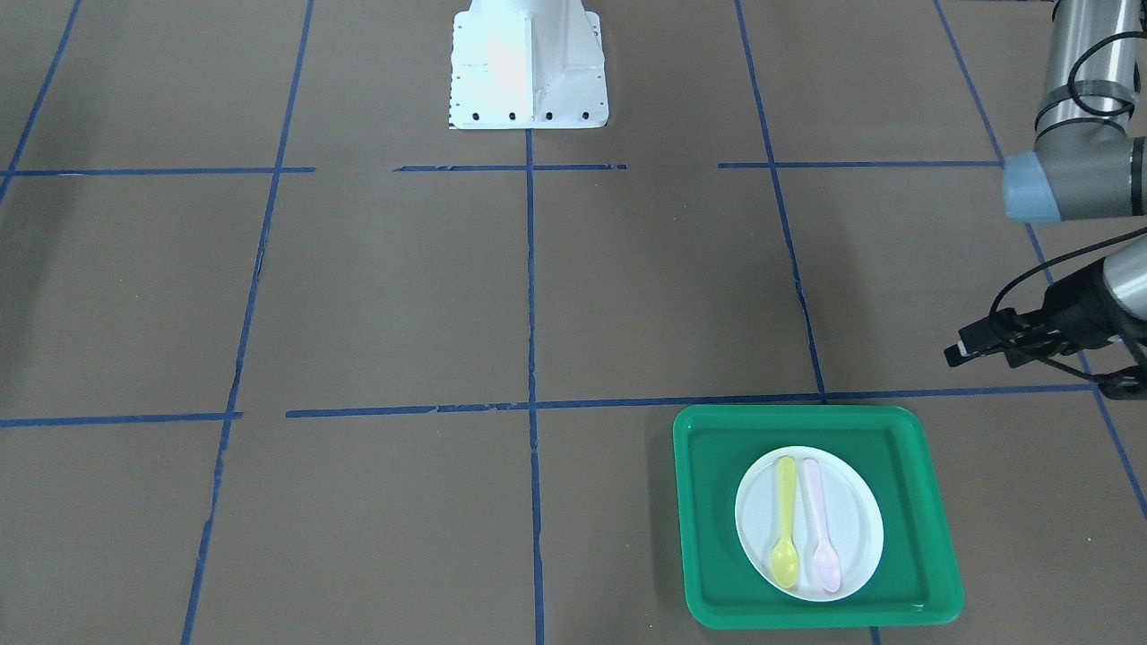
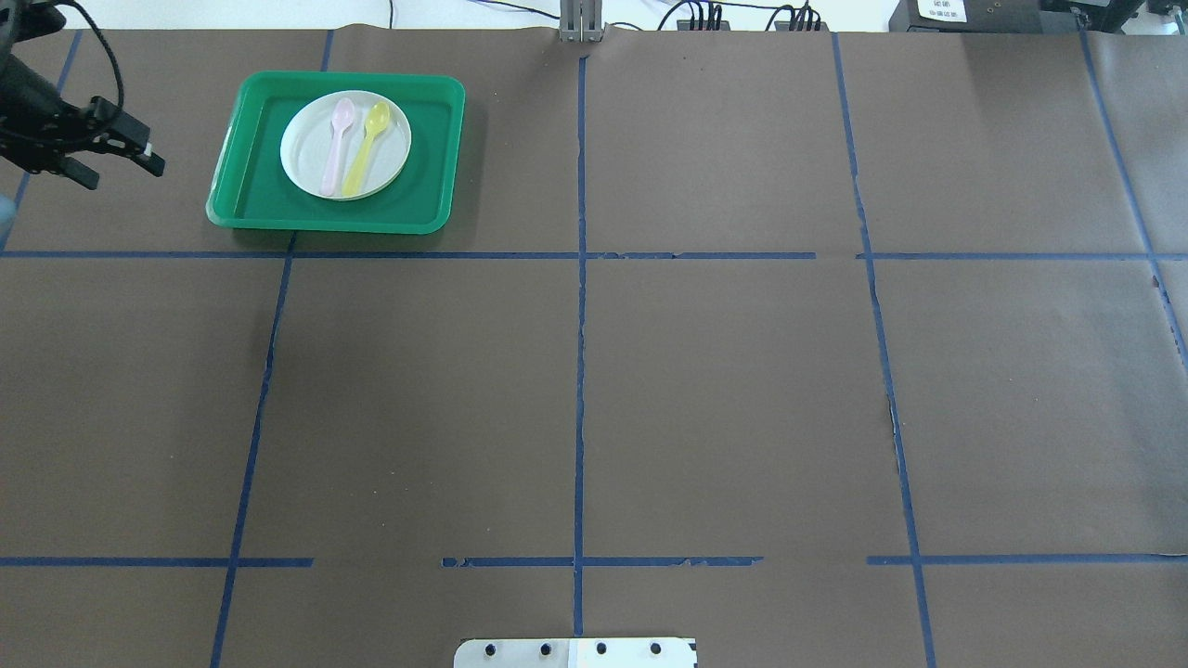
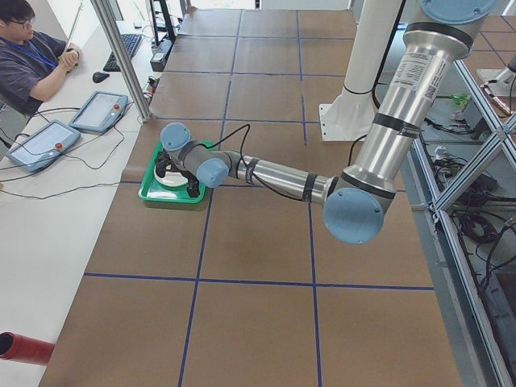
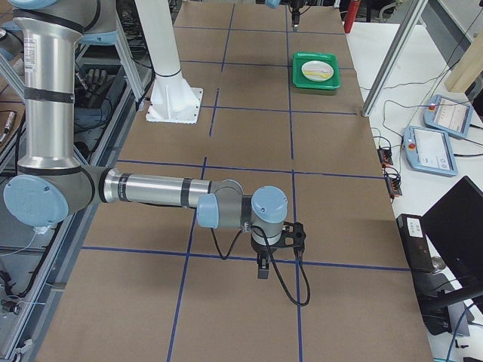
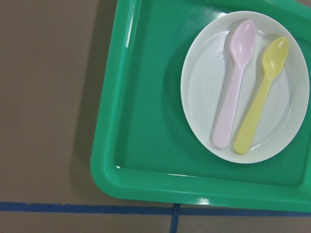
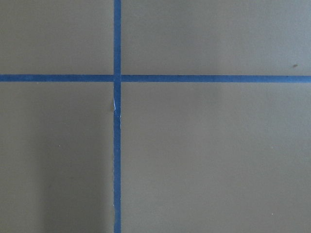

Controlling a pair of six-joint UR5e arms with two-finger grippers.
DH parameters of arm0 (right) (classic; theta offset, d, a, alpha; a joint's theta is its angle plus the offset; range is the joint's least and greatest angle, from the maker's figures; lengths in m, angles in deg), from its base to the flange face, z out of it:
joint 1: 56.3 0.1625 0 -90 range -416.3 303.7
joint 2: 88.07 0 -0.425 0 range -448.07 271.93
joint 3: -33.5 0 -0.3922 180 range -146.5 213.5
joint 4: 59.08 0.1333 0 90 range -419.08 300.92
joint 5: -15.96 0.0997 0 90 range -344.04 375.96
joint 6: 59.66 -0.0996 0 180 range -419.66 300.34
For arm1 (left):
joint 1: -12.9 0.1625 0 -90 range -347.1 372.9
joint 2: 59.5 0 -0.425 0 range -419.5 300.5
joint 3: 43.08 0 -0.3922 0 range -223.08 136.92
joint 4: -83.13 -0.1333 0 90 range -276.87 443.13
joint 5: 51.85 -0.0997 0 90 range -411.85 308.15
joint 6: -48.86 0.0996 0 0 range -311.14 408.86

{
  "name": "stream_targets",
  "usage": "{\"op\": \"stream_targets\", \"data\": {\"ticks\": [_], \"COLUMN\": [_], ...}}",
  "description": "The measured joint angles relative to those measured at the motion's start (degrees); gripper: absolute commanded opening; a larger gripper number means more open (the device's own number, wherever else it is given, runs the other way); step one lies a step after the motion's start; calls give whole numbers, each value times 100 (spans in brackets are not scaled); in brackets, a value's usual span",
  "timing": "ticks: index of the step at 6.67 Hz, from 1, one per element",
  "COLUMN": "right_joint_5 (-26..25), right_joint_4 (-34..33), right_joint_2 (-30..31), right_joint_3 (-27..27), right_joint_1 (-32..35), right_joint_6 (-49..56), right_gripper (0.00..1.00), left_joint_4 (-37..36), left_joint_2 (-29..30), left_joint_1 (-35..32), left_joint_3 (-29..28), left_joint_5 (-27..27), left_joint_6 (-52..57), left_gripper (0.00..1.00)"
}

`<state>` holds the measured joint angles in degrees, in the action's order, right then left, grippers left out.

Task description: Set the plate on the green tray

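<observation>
Front view: one green tray holds one white plate; on the plate lie two spoons, one yellow and one pink.

Overhead: the left gripper hangs beside the tray, fingers spread and holding nothing.

Right-side view: the right gripper is well apart from the tray; its fingers stand spread.

The left arm stretches out long and nearly level. The left gripper has its two fingers spread, with nothing between them. The right arm reaches low, and the right gripper points down. Its fingers stand spread.
</observation>
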<state>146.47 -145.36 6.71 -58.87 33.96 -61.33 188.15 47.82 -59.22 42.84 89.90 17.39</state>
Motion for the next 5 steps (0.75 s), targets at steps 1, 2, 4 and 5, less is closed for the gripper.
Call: {"op": "stream_targets", "data": {"ticks": [1,2,4,5], "right_joint_5": [0,0,0,0], "right_joint_4": [-2,-3,-3,-3], "right_joint_2": [-1,-1,-1,-2], "right_joint_3": [0,0,0,0], "right_joint_1": [0,0,0,0], "right_joint_6": [0,0,0,0], "right_gripper": [100,100,100,100], "left_joint_4": [-657,-1183,-1553,-1578], "left_joint_2": [-275,-593,-1325,-1593], "left_joint_1": [-323,-663,-1514,-1827], "left_joint_3": [344,602,800,837], "left_joint_5": [-267,-611,-868,-890], "left_joint_6": [1024,2111,3560,3783], "left_gripper": [100,100,100,100]}}
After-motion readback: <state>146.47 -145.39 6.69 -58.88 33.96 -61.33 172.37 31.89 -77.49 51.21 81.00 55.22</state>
